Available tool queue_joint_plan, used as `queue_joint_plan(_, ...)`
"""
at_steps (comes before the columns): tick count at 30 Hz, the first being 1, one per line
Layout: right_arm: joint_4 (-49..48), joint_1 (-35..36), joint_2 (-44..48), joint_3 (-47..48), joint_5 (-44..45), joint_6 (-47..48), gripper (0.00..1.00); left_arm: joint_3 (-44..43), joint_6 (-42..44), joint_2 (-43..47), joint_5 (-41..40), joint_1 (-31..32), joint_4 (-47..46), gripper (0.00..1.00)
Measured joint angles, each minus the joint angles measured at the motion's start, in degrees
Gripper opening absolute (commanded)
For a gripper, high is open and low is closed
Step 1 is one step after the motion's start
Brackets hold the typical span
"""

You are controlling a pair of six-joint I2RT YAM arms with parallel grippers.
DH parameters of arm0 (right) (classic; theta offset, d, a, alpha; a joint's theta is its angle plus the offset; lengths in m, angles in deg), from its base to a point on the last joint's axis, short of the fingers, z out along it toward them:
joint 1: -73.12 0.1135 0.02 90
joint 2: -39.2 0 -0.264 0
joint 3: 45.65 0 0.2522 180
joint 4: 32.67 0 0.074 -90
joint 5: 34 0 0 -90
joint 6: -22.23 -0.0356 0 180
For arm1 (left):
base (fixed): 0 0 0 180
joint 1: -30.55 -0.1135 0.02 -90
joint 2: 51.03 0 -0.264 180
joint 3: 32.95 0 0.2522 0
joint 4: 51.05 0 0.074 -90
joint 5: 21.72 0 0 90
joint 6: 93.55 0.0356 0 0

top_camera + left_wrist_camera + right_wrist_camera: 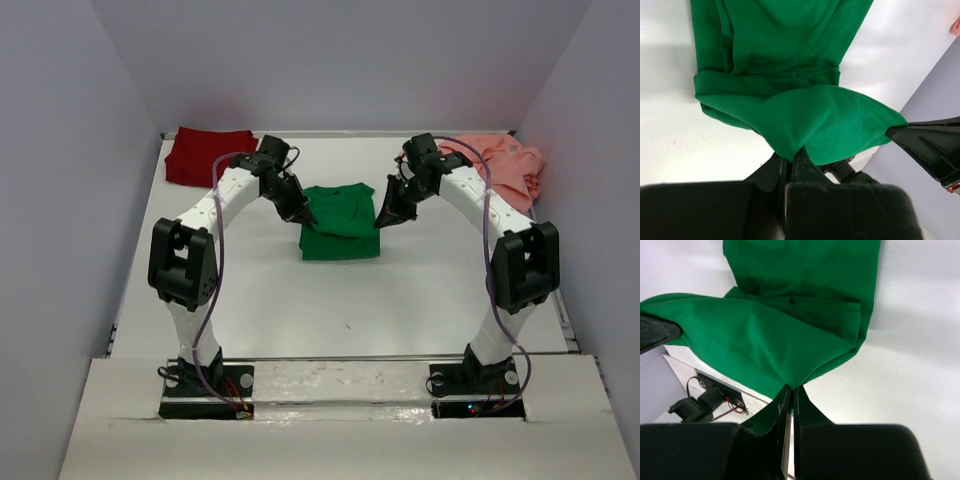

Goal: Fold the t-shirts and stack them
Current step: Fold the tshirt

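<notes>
My left pincer (308,214) is clamped tight on the left side of the green t-shirt (340,235), and my right pincer (386,218) is clamped tight on its right side. Together they hold that bit of cloth up off the table (300,310). The green shirt sits in the middle of the table, partly folded, its near part lying flat. The dark red t-shirt (205,155) is in the table's far left corner, and the salmon pink t-shirt (508,165) is bunched in the table's far right corner

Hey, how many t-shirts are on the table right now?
3: the green t-shirt at centre, the dark red t-shirt far left, the salmon pink t-shirt far right. None seems hidden.
</notes>
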Motion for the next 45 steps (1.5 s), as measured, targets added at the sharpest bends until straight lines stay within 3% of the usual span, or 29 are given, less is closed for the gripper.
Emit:
queue_joint_plan(24, 3.8, -3.8, -18.7, 26.4, -2.4, 2.8, 0.0, -19.6, 1.9, -13.6, -0.2, -4.3, 4.8, 0.0)
queue_joint_plan(40, -2.1, -3.9, -28.7, 31.6, -1.6, 3.0, 0.0, -28.0, 2.4, -25.0, 0.2, -6.0, 4.0, 0.02)
queue_joint_plan(45, -4.0, -3.9, -31.5, 33.4, -1.0, 2.9, 0.02, -28.9, 2.4, -26.1, 0.0, -6.7, 3.3, 0.08)
